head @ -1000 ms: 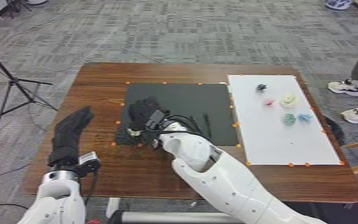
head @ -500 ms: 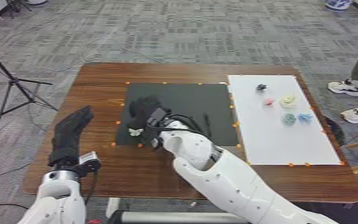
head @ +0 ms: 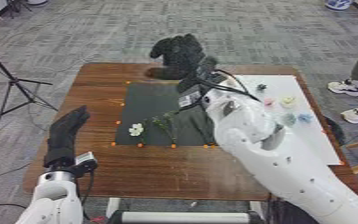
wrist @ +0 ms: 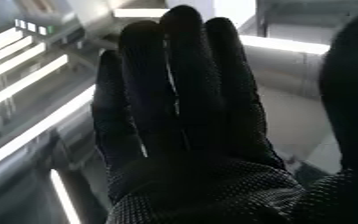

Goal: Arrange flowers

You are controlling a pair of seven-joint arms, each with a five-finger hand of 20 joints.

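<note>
White flower down, another wanted

My right robot hand (head: 180, 54) hangs open and empty at 12 o'clock over the bench (head: 158, 172); my left robot hand (head: 66, 127), at 9, is relaxed. The white flower (head: 136, 129) lies at 8. I judge the next step is pinching another flower, perhaps yellow (head: 287, 102), at 2. My right arm hides mid-mat; the green stems (head: 165, 125) blur.

The right hand (head: 182, 57) wears black, finely dotted fabric. Behind its fingers (wrist: 191, 85), dark cables (head: 234, 89) cross a white, black-specked arm (head: 278, 157).
</note>
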